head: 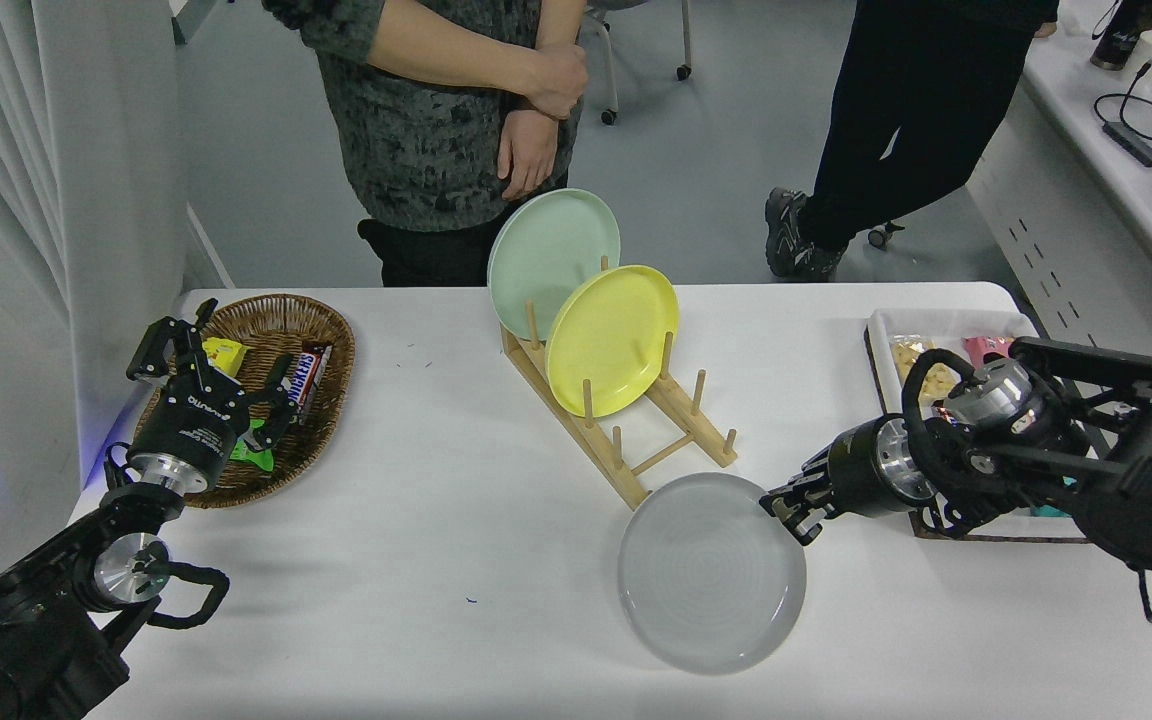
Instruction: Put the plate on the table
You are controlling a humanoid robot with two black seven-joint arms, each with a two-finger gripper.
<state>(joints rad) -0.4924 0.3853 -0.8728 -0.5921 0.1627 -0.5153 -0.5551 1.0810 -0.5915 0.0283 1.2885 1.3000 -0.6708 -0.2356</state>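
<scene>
The light-grey plate is nearly flat, low over the white table, in front of the wooden rack; I cannot tell whether it touches the surface. My right gripper comes in from the right and is shut on the plate's right rim. My left gripper is parked at the lower left over the wicker basket, its fingers spread open and empty.
A wooden rack holds a yellow plate and a pale green plate. A wicker basket with snacks is at the left. A white tray with snacks is behind my right arm. Two people stand at the far side.
</scene>
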